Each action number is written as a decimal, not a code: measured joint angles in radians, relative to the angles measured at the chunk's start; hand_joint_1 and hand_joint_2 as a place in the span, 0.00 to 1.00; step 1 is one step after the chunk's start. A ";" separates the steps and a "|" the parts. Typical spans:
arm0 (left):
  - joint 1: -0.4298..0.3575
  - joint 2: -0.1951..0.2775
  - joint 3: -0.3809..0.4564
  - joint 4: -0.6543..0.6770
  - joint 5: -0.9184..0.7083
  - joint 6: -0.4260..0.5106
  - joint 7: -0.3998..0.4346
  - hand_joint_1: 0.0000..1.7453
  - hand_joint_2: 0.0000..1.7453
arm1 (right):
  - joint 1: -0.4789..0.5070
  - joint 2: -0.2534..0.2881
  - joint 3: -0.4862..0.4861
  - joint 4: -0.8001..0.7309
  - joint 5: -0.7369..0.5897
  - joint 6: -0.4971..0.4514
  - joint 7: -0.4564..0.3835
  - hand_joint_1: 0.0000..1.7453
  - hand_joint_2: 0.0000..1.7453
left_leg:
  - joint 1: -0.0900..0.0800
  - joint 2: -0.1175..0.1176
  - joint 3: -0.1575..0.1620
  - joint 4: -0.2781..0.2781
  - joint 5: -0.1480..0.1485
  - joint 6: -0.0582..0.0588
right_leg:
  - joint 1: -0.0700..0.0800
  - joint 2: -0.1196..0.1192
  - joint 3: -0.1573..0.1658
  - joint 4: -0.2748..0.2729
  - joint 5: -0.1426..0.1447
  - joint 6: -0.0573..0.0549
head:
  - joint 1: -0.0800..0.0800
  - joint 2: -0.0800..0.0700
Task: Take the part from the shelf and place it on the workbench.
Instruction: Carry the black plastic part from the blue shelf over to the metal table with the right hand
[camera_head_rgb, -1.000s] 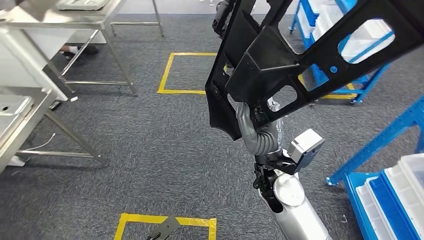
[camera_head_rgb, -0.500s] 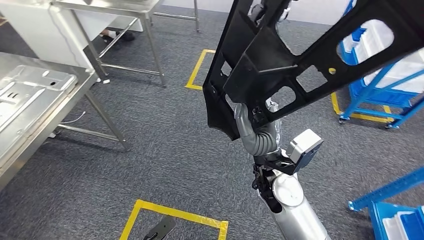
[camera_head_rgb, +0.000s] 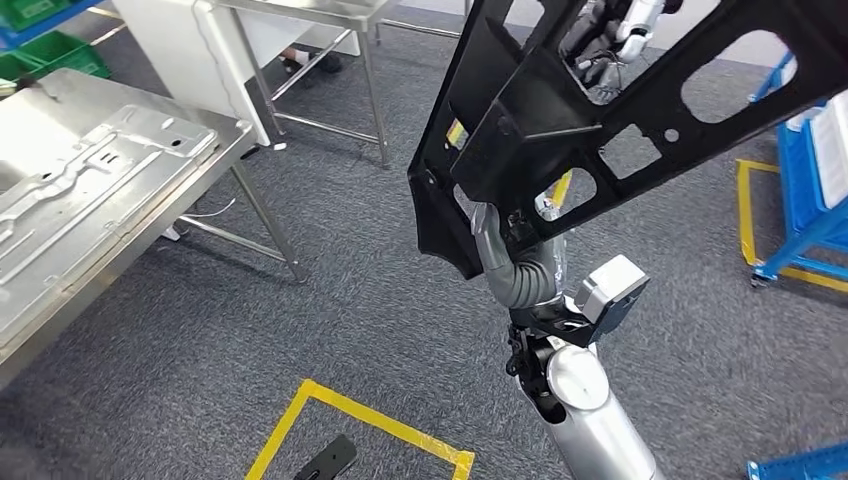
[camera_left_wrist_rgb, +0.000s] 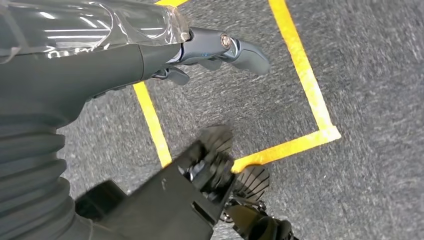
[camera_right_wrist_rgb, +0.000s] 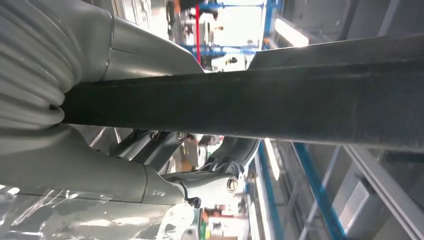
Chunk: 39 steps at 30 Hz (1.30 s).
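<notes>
Clearly my worry is the big black part (camera_head_rgb: 600, 120), carried high, swinging into the workbench (camera_head_rgb: 90, 200) edge. My right hand (camera_head_rgb: 510, 235) grips its lower rim; my left hand (camera_left_wrist_rgb: 220, 47) hangs empty, fingers apart.

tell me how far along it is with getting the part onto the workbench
Done: the black part is off the shelf, raised in front of the robot. In hand: the right hand grips its lower edge; the left hand hangs over the floor holding nothing. Left: reaching the steel workbench, off to the left, and setting the part down on it.
</notes>
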<state>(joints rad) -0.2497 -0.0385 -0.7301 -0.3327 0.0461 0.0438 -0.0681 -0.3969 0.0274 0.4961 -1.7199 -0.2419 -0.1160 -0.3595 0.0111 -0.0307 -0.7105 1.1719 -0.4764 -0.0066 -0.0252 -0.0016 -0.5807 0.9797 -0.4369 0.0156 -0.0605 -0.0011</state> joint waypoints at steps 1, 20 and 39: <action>0.000 0.000 0.000 0.000 0.000 -0.001 0.001 0.00 1.00 | 0.000 0.000 0.000 0.000 0.000 0.000 0.000 1.00 1.00 | 0.001 0.010 -0.034 0.067 -0.022 -0.001 | 0.002 -0.014 0.001 0.000 -0.002 -0.002 | 0.000 0.000; -0.002 -0.002 0.006 0.000 0.004 -0.008 0.004 0.00 1.00 | 0.001 -0.003 0.001 0.002 -0.002 -0.002 0.000 1.00 1.00 | -0.004 -0.048 0.130 -0.226 0.103 0.050 | 0.000 0.012 -0.090 0.184 -0.057 0.044 | 0.001 0.000; -0.007 0.003 0.009 0.000 0.019 -0.016 0.005 0.00 1.00 | -0.006 0.000 0.001 0.006 -0.010 -0.003 -0.003 1.00 1.00 | -0.044 0.111 0.110 -0.205 0.084 0.056 | 0.017 -0.097 0.002 0.011 -0.013 0.000 | -0.008 0.000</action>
<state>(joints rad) -0.2563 -0.0356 -0.7210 -0.3326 0.0653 0.0282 -0.0633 -0.4033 0.0272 0.4969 -1.7139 -0.2517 -0.1190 -0.3623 -0.0329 0.0800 -0.6004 0.9669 -0.3921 0.0499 -0.0086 -0.0985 -0.5788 0.9909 -0.4496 0.0154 -0.0684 -0.0011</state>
